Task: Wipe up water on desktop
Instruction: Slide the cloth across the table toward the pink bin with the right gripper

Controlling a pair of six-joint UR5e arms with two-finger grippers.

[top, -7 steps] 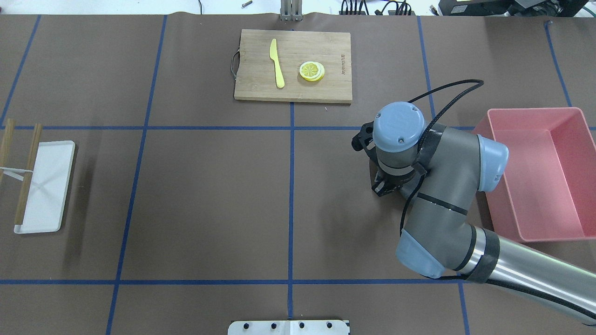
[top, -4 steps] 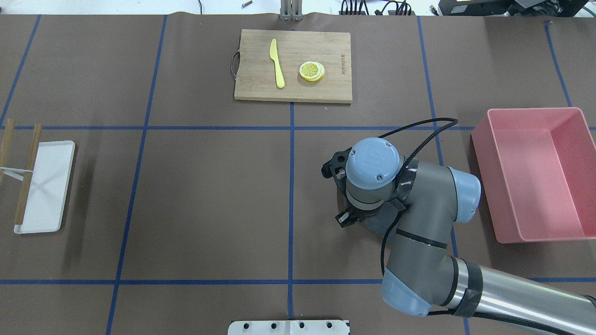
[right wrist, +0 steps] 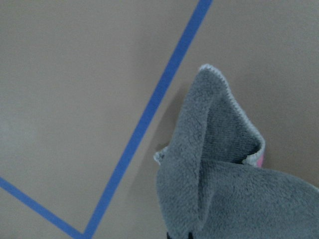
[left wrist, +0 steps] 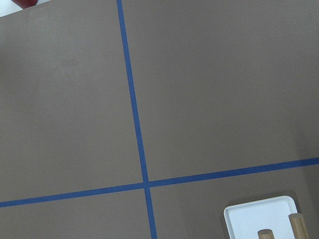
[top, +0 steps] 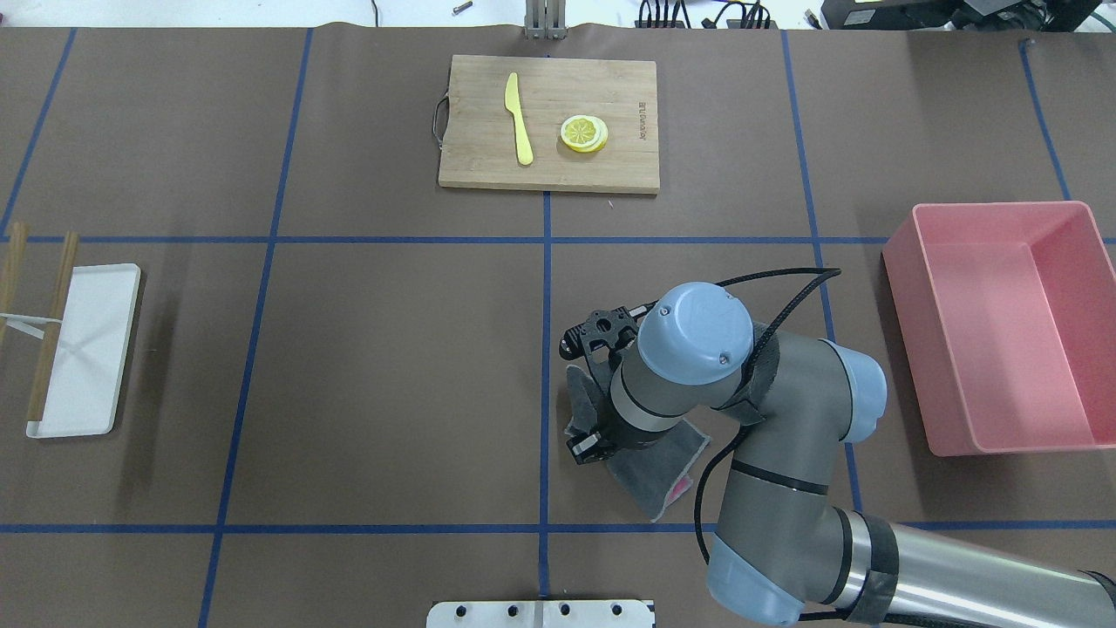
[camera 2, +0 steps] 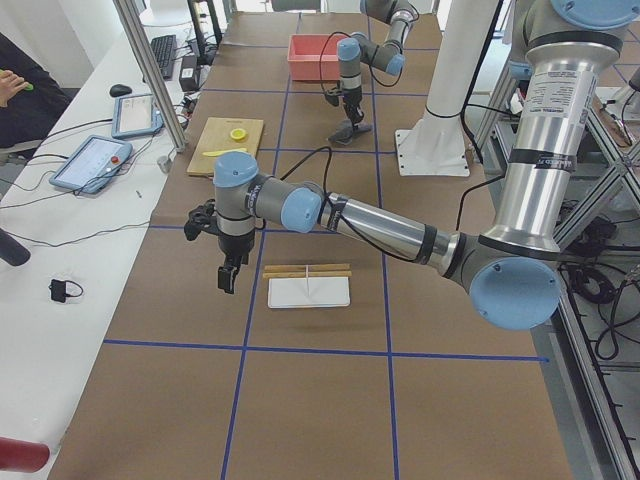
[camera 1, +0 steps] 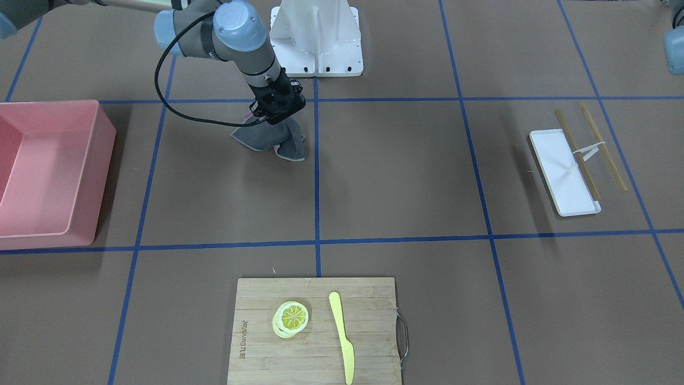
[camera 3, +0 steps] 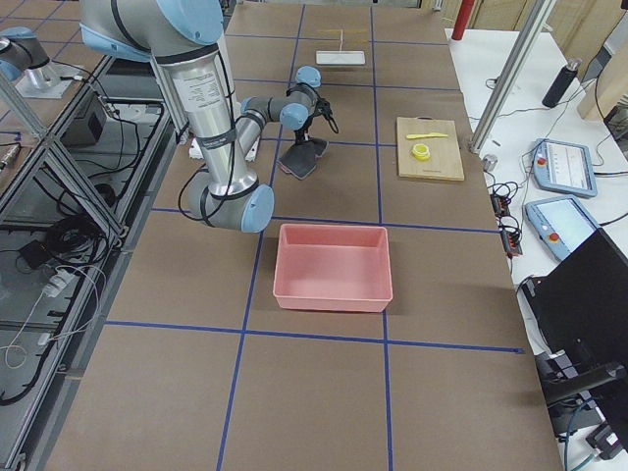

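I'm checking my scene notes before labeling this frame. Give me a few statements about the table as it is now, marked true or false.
1. The right gripper holds a gray cloth down on the desktop. True.
2. The yellow knife lies in the pink bin. False: it lies on the cutting board, beside the lemon slices.
3. The lemon slices sit on the cutting board. True.
4. The white tray stands right beside the pink bin. False: they are at opposite ends of the desktop.
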